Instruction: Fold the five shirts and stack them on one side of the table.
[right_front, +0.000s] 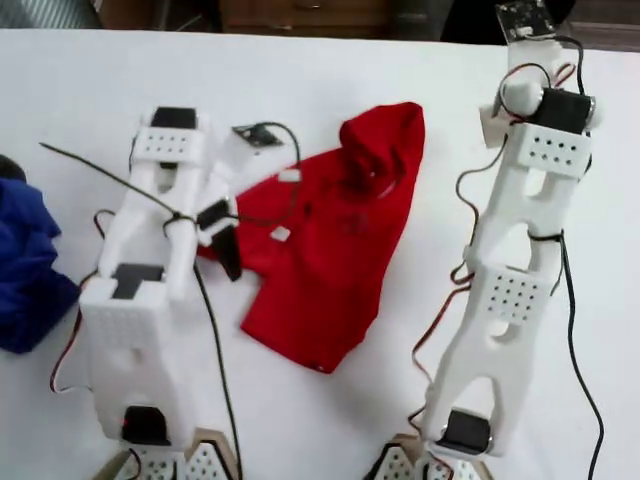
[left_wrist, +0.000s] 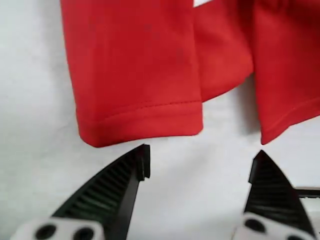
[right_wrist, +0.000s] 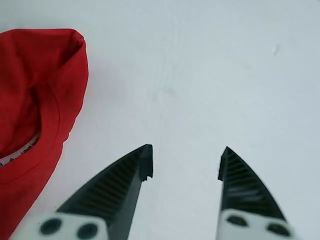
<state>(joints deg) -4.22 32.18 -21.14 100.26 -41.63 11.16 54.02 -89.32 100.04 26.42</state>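
Hovering spread, left fingers (left_wrist: 115, 185) sit just beside the red shirt (left_wrist: 135, 75).

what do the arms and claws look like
The left arm and right arm are white plastic shells with grids of small holes, black motor blocks at the joints, and thin red and black cables running alongside. The left claw and right claw are black, pointed and ribbed, on white bases with dark round holes.

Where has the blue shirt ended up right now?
In the high view, the blue shirt lies bunched at the far left of the table. It sits just beyond the left arm, apart from the red shirt between the arms.
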